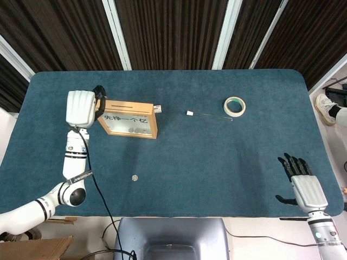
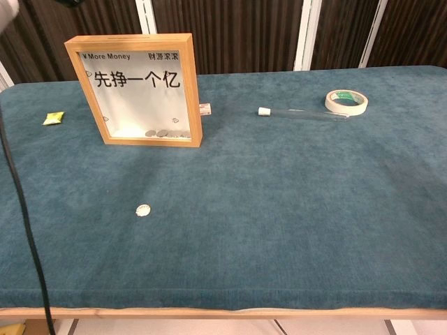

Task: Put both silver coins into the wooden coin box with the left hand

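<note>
The wooden coin box [image 1: 127,119] [image 2: 136,91] stands upright at the back left, its glass front showing several coins at the bottom. One silver coin [image 1: 134,177] [image 2: 142,210] lies flat on the cloth in front of it. My left hand [image 1: 81,108] is raised beside the box's left top corner, with its dark fingers [image 1: 99,102] curled in at the slot end. What they pinch is hidden; only a corner of this hand [image 2: 7,7] shows in the chest view. My right hand [image 1: 302,184] hovers near the table's front right edge with its fingers spread, holding nothing.
A roll of tape [image 1: 235,106] [image 2: 346,102] sits at the back right, and a thin clear tube [image 1: 209,115] [image 2: 293,114] lies left of it. A small yellow wrapper [image 2: 53,118] is left of the box. The left arm's black cable [image 2: 21,209] hangs along the left edge.
</note>
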